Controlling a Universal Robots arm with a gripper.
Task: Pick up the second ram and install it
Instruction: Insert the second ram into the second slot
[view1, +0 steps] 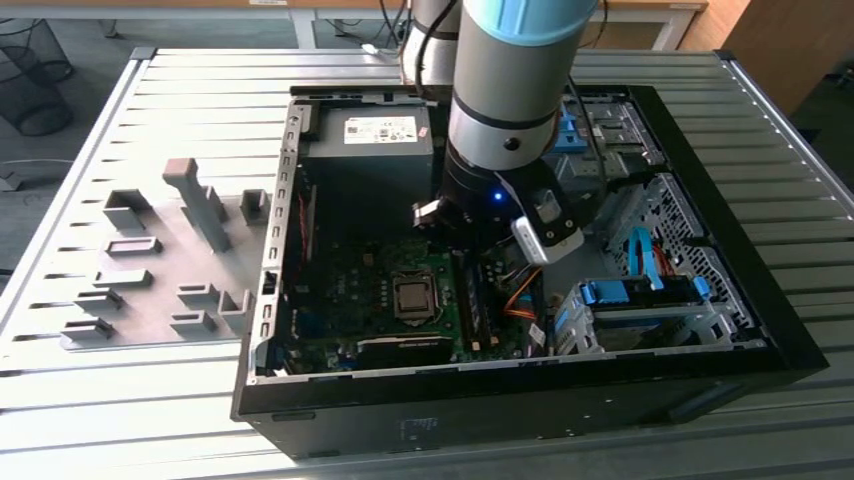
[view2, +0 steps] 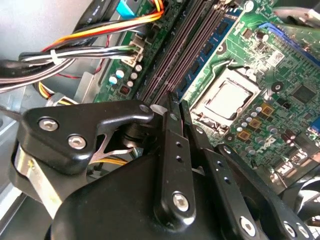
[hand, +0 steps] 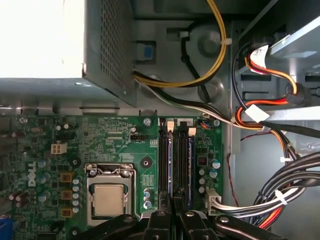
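Second ram (view2: 201, 54): stands on edge in the memory slots (hand: 175, 150) of the motherboard (hand: 115, 145), blue face and black chips showing in the second wrist view. Looks seated rather than lifted; cannot tell whether fully latched.

Directly over its near end, gripper (view2: 179, 102), fingertips (view2: 171, 102) drawn together with no gap seen between them. Appears clenched and down at the stick's top edge. Cannot tell whether the board's edge is pinched between the tips. In the first wrist view, gripper (hand: 175, 212) lined up with the slots, black fingers side by side.

Seen in the exterior view, taking the processor socket (view1: 415, 297) as the dial's centre:
- At three o'clock, just beside it, the memory slots, with the arm's wrist (view1: 501, 195) coming down over them inside the open computer case (view1: 747, 330).
- At twelve o'clock, the grey power supply (view1: 367, 150) against the far wall of the case.
- Between three and four o'clock, further out, the drive bay with blue clips (view1: 641, 292), and a bundle of orange and black cables (view1: 525, 300) between the bay and the slots.
- At nine o'clock, outside the case, a grey fixture block (view1: 160, 265) on the slatted metal table (view1: 174, 90).

In the first wrist view, yellow and black cables (hand: 200, 80) loop from the power supply toward the board's edge near the slots.
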